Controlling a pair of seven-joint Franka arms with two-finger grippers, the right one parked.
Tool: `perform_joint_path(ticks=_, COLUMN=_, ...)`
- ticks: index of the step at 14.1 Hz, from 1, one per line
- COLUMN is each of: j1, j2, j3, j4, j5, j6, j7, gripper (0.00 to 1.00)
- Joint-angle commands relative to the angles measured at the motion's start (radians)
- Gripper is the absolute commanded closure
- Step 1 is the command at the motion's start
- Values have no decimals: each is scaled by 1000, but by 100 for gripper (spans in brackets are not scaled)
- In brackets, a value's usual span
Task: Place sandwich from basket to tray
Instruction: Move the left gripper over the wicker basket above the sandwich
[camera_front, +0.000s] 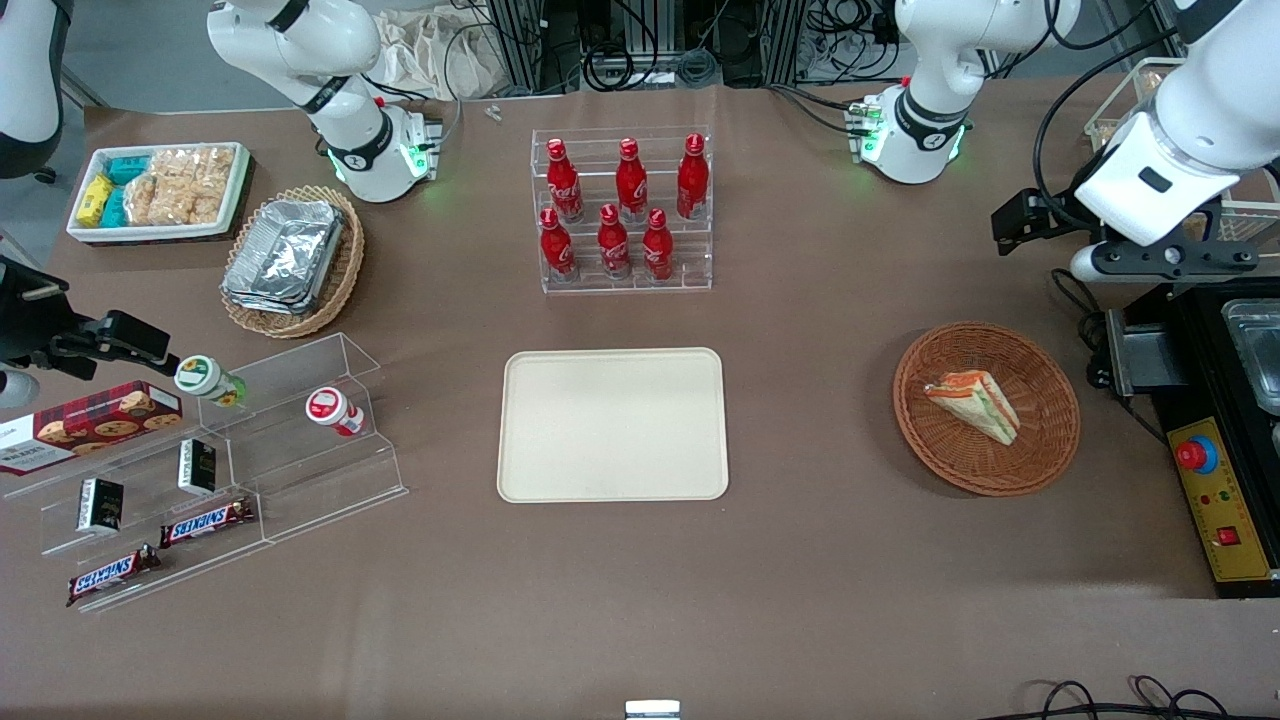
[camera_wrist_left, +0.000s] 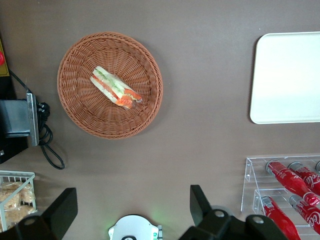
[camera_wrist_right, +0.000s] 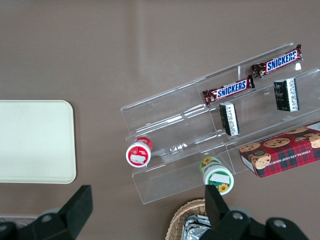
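Sandwich (camera_front: 974, 403) lies in basket (camera_front: 1040, 375), right of frame centre in front view. Gripper (camera_wrist_left: 131, 212) hangs above desk (camera_front: 820, 560), apart from it, spread wide, empty. Tray (camera_front: 612, 425) bare.

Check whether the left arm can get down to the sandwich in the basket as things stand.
Probably yes: the open claw hangs above the table beside the basket, and the sandwich lies uncovered.

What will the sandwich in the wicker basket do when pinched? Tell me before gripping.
The sandwich probably squashes: soft bread, layered filling. Layers may slide apart. It looks light, lying flat in the basket, unlikely to roll. The end effector is open, high above the table.
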Motion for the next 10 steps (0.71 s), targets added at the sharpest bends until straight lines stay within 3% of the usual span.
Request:
perform_joint_path(ticks=1, j1=-7, j2=-15, j3=5, j4=-8, j5=16, j6=1, j7=-28, gripper=0)
perform_joint_path(ticks=10, j1=29, j2=-9, j3=15, j4=-60, j5=5, j6=19, j7=-40, gripper=0)
